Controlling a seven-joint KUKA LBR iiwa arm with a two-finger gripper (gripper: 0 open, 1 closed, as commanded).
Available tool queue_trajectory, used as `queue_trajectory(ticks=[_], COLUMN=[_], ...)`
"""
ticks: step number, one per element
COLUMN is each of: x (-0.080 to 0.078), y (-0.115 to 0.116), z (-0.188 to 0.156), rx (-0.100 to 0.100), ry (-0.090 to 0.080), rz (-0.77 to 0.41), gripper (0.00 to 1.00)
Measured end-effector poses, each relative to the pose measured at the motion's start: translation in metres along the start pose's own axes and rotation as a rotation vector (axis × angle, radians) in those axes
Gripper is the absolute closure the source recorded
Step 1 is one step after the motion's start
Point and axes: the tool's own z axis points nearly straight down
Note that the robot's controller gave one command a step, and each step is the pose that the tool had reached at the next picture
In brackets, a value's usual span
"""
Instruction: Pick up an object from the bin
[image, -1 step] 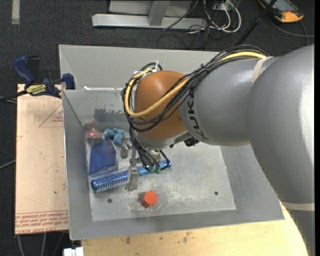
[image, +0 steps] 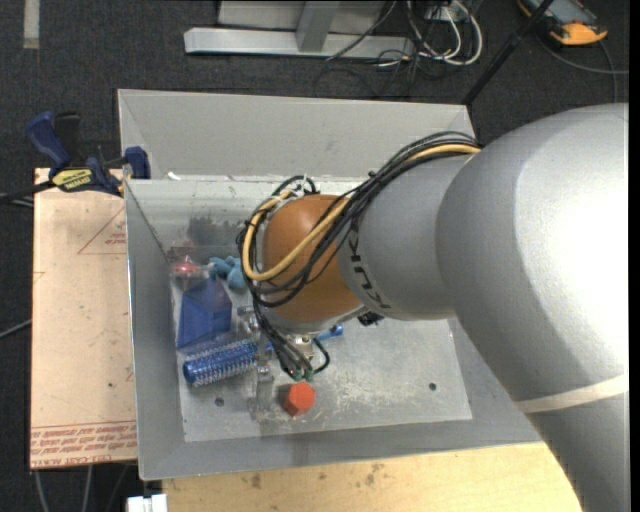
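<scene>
My gripper reaches down near the bin's front, left of the middle. A small orange-red round thing lies on the floor just below and to the right of it, close to or touching its tip. A blue ribbed cylinder, like a hair roller, lies on its side directly left of the gripper. Behind that sits a dark blue wedge-shaped piece.
At the bin's left back are a light blue thing and a small reddish thing against the left wall. The arm and its orange cover with cables hang over the bin's middle. Bare floor shows at the right front.
</scene>
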Motion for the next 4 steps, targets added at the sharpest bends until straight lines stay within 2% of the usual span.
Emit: queue_trajectory(ticks=[4], x=[-0.002], y=[0.0012], z=[-0.001], rx=[-0.008], ry=[-0.003], rz=[0.006], gripper=[0.0])
